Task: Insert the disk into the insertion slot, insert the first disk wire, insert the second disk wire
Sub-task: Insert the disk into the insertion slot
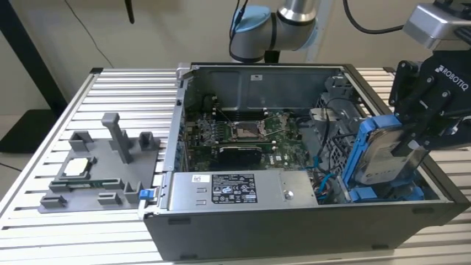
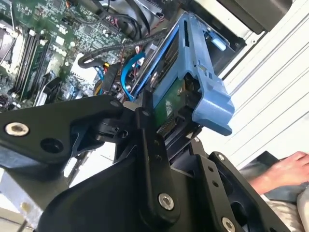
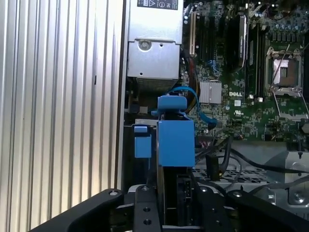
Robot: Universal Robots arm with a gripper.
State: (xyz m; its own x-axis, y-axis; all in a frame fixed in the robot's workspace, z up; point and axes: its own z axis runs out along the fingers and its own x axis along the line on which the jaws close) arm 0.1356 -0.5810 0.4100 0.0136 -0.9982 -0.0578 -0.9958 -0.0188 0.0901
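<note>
Near the exterior view's left edge of the ribbed aluminium desk [image 1: 110,94] lies a matte grey moulded fixture [image 1: 103,165]; mid-desk, the open steel case [image 1: 294,232]. At its end on the exterior view's right my black pincer [image 1: 410,141] is clenched on the disk [image 1: 379,160], a blue-framed silvery slab standing on edge over the blue-railed insertion slot [image 1: 368,194]. The second wrist view adds its green circuit board [image 2: 169,104] and a person's hand [image 2: 285,169].

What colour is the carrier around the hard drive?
The plastic carrier is bright blue, clearest in the exterior view.
</note>
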